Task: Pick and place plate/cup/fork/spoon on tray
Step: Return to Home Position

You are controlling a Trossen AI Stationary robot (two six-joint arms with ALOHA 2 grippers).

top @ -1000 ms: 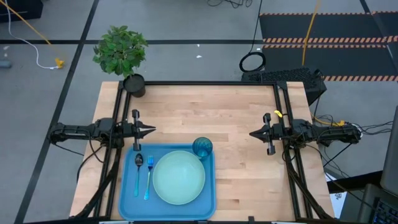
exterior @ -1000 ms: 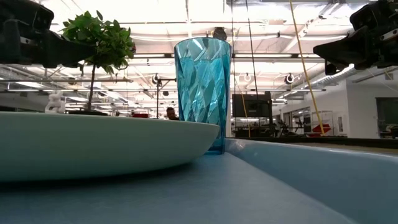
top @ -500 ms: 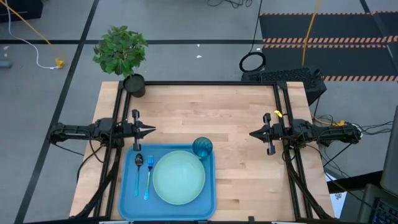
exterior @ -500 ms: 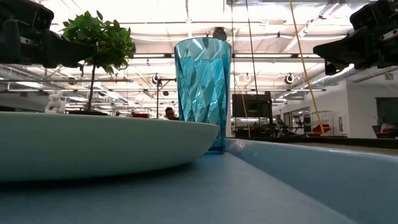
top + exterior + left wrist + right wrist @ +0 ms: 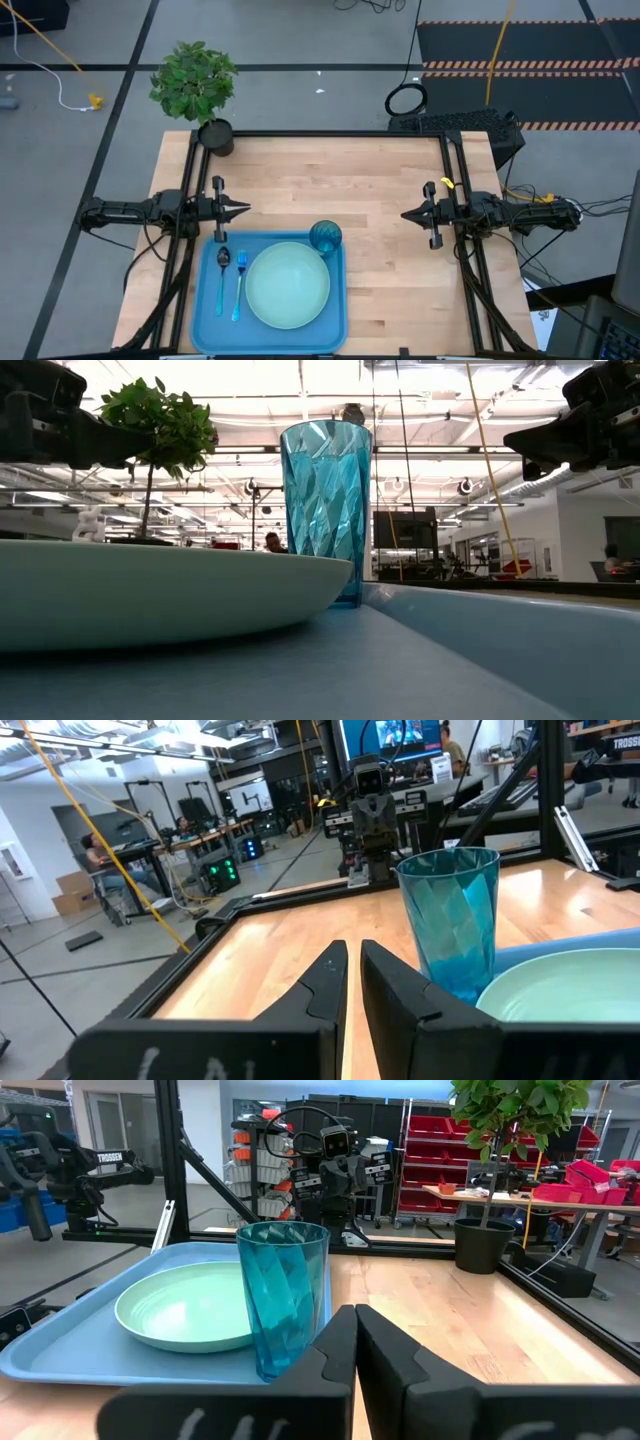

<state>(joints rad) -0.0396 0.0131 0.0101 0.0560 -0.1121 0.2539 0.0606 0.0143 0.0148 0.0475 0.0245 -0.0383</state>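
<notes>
The wooden surface (image 5: pixel 380 180) lies below me, and the blue tray (image 5: pixel 208 325) sits at its near edge, left of the middle. The pale green plate (image 5: pixel 287 285) lies flat in the tray and fills its middle and right part. A leafy plant (image 5: pixel 195 80) in a dark pot (image 5: pixel 215 137) stands at the far left corner of the surface, well apart from the tray.

My left tool (image 5: pixel 243 209) hangs over the left side of the surface, just beyond the tray's far left corner and pointing inward. Its fingers are together with only a thin slit between them, and they hold nothing. My right tool (image 5: pixel 407 215) hangs over the right side, level with the left one and pointing back at it. Its fingers are likewise together and empty, and it is well apart from the tray.

The teal cup (image 5: pixel 325 237) stands upright in the tray's far right corner, just beside the plate's rim. The fork (image 5: pixel 240 283) lies in the tray just left of the plate, tines toward the far edge. The spoon (image 5: pixel 221 280) lies parallel, just left of the fork, with its dark bowl toward the far edge.
</notes>
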